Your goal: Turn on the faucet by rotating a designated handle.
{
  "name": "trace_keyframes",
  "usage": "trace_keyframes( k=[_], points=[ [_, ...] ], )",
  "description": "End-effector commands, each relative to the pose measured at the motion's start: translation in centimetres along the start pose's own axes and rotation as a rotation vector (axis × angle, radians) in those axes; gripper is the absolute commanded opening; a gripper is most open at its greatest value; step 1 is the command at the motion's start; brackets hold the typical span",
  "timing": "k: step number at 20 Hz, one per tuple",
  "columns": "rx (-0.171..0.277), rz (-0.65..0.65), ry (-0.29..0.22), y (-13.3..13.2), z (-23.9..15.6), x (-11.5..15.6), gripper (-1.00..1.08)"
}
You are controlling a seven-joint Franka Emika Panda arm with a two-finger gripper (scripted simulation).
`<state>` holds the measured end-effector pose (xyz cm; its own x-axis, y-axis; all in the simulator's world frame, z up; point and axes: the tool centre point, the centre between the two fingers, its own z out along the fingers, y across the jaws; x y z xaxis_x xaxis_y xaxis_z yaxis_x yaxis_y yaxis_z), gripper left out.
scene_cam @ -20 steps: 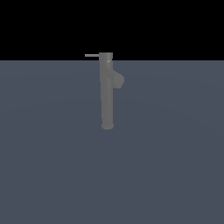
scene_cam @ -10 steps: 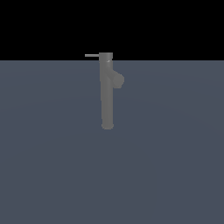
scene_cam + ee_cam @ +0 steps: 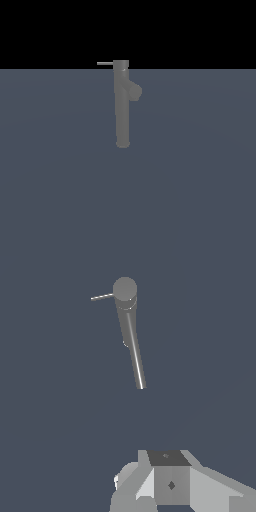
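The faucet (image 3: 122, 107) stands upright on a flat slate-blue floor (image 3: 60, 190), a plain dull-grey column whose cap reaches just above the line where the floor meets the black background. In the exterior view it sits a little to the left of centre, in the upper half of the floor area, with its stubby spout (image 3: 134, 91) branching off toward the exterior view's right a short way below the cap. The handle (image 3: 105, 63), a thin light-grey rod, projects level from the cap toward the exterior view's left, on the side opposite the spout. No part of the arm shows in the exterior view. In the wrist view the faucet (image 3: 131, 336) is seen from above and at a slant, its round cap nearest the camera and the handle (image 3: 102, 296) sticking out sideways from it. The gripper (image 3: 167, 483) appears only as pale boxy shapes at the edge of that picture, well apart from the faucet and touching nothing, with bare floor between the two. Its fingertips are cut off by the frame, so whether the claw is released or clenched cannot be told.
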<state>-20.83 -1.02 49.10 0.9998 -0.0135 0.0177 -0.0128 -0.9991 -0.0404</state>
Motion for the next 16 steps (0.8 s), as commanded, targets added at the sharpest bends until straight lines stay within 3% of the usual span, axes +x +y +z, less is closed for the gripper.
trace_keyframes(
  k=[1, 16],
  points=[
    [-0.005, -0.007, -0.001, -0.2, 0.4, 1.5, -1.00],
    [-0.036, -0.078, -0.010, -2.9, 5.9, 13.5, -1.00]
  ],
)
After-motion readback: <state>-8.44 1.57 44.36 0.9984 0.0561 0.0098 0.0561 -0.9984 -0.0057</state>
